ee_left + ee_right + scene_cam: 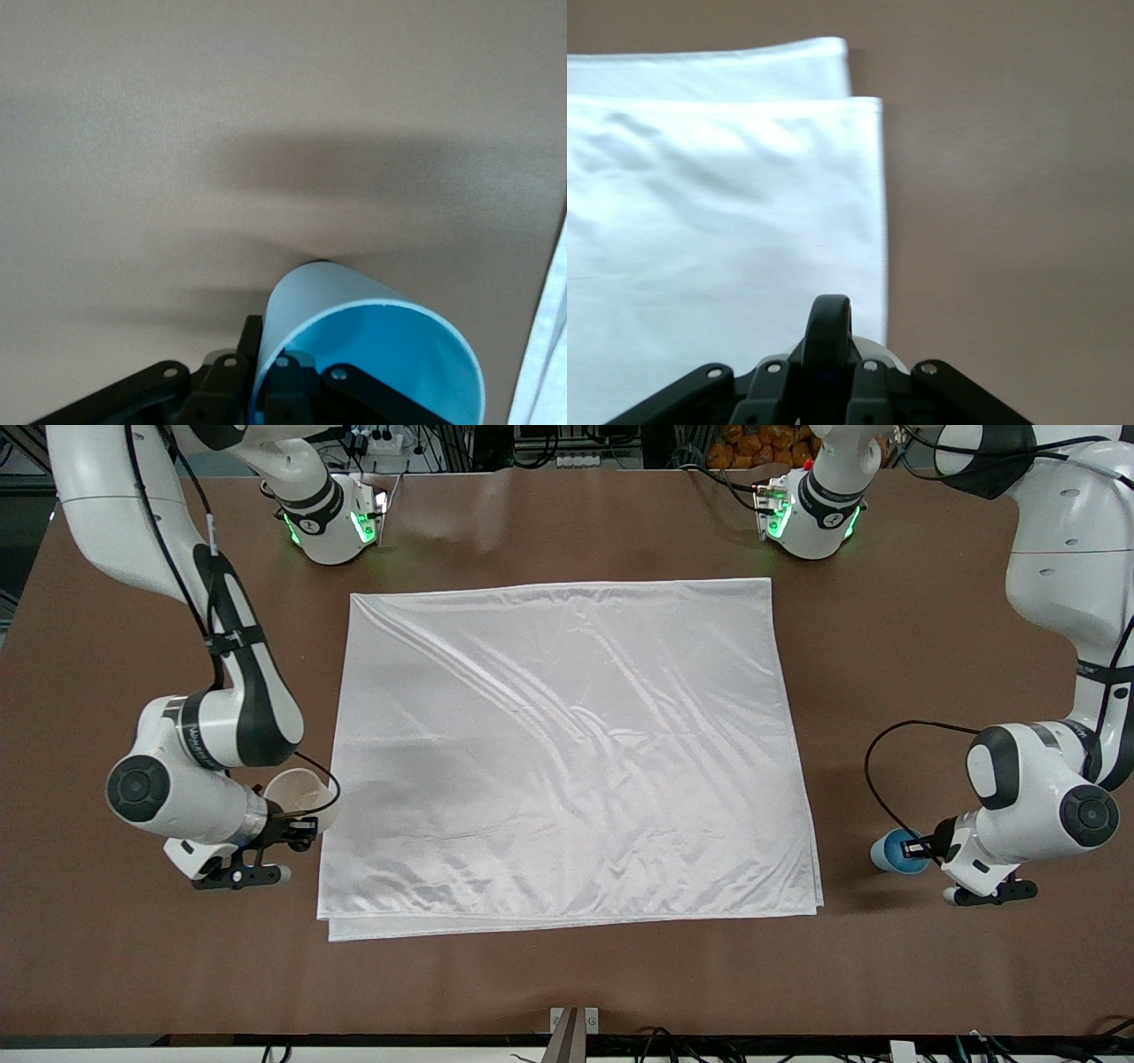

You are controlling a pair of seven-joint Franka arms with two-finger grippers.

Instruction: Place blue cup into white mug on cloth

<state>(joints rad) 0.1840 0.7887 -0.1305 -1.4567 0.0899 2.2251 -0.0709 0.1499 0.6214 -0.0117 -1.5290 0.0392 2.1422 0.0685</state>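
The wrinkled white cloth (567, 753) lies folded in the middle of the brown table. The blue cup (891, 851) is off the cloth toward the left arm's end, tipped with its mouth toward my left gripper (921, 845). In the left wrist view that gripper (270, 376) is shut on the blue cup's (372, 341) rim, one finger inside and one outside. The white mug (295, 795) is held up in the air by the cloth's edge toward the right arm's end. My right gripper (297, 825) is shut on it; in the right wrist view its black handle (829, 332) stands between the fingers.
Both arm bases (332, 522) (806, 518) stand at the table's edge farthest from the front camera. A black cable (886, 762) loops over the table by the left arm. Bare brown table (567, 983) runs between the cloth and the edge nearest the front camera.
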